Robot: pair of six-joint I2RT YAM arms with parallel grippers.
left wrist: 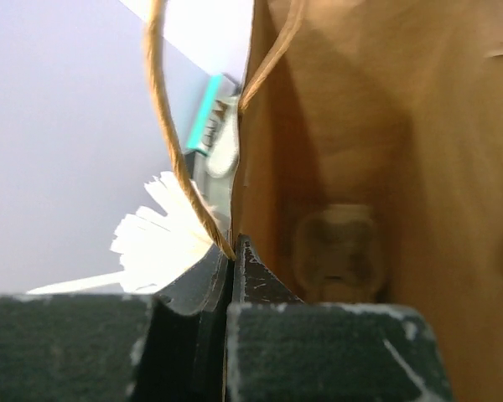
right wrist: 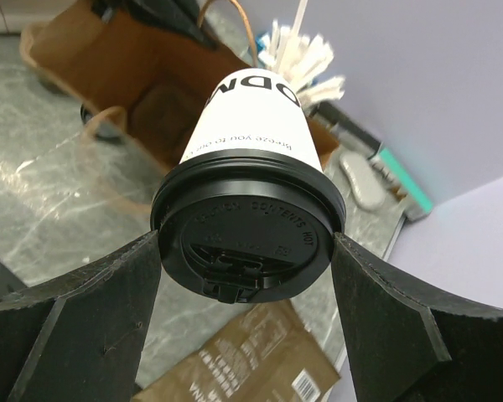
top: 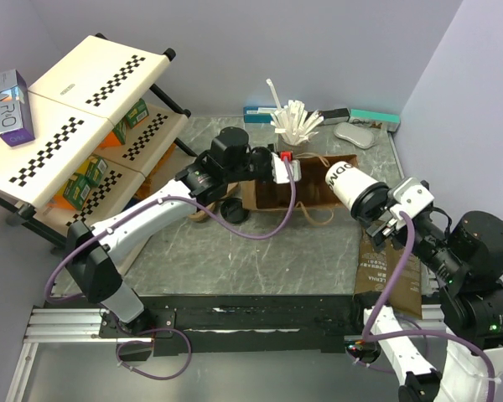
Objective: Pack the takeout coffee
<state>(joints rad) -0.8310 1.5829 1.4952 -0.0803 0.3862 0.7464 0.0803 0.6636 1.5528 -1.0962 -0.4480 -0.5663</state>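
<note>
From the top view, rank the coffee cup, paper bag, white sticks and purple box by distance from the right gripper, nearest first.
1. coffee cup: held at its lid in the right gripper.
2. paper bag: just left of the cup.
3. white sticks: behind the bag, at the back.
4. purple box: far left, atop the rack.

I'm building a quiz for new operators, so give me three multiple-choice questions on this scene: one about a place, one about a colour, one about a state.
1. Where is the white cup? A on the shelf; B in the right gripper; C inside the paper bag.
2. What colour is its lid? A black; B white; C red.
3. The left gripper is: A open; B shut on the paper bag's edge; C shut on a stick.
Answers: 1 B, the gripper's fingers flank its lid end; 2 A, the lid shows black; 3 B, the bag's edge is pinched between closed fingers.
</note>
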